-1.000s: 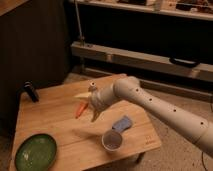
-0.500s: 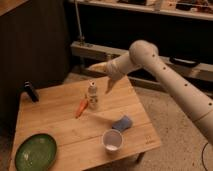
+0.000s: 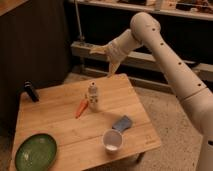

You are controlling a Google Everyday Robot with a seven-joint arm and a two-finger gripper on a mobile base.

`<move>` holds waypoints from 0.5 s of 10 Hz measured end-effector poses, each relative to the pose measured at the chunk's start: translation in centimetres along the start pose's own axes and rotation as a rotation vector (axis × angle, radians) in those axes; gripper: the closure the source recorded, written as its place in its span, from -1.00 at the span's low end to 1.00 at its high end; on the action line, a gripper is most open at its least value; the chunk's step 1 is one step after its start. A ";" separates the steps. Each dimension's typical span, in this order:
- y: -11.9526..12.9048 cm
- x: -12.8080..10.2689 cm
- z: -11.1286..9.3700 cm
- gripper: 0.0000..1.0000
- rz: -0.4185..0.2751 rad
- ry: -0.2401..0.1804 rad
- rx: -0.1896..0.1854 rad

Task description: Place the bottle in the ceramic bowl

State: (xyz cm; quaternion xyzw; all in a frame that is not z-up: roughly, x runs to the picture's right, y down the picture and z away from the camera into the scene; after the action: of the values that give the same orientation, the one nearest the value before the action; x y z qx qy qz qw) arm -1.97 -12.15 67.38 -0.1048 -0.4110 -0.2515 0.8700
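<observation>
A: Checking the hand (image 3: 102,62): it hangs in the upper middle of the frame, over the far edge of the worktop (image 3: 60,125). The jaws are spread wide and grip nothing.

B: Bottle?

A: The bottle (image 3: 93,96) stands upright near the middle of the worktop, below the hand and well apart from it. Pale body, narrower neck, light cap. I cannot read any marking on its front.

B: Anything next to it?

A: An orange stick (image 3: 81,107) lies tilted just left of the bottle's base. Cannot tell whether they touch.

B: Bowl?

A: The ceramic bowl (image 3: 36,151) sits at the lower left corner of the worktop. Glossy green, darker rim, well apart from the bottle.

B: Rest of the worktop?

A: A white cup (image 3: 112,140) stands upright near the front edge, lower middle of the frame. A blue object (image 3: 122,123) lies flat just up and right of the cup. A dark object (image 3: 31,91) stands at the worktop's upper left corner. The white arm (image 3: 170,55) comes in from the right side of the frame.
</observation>
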 end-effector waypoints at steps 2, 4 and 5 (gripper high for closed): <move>1.0 1.0 2.0 -0.60 0.028 -0.019 -0.029; 2.9 2.8 5.6 -0.60 0.053 -0.044 -0.052; 3.9 3.9 7.5 -0.60 0.064 -0.058 -0.059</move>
State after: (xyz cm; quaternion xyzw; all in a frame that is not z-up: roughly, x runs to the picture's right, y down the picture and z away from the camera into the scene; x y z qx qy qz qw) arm -2.82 -7.26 75.28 -0.1507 -0.4248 -0.2323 0.8619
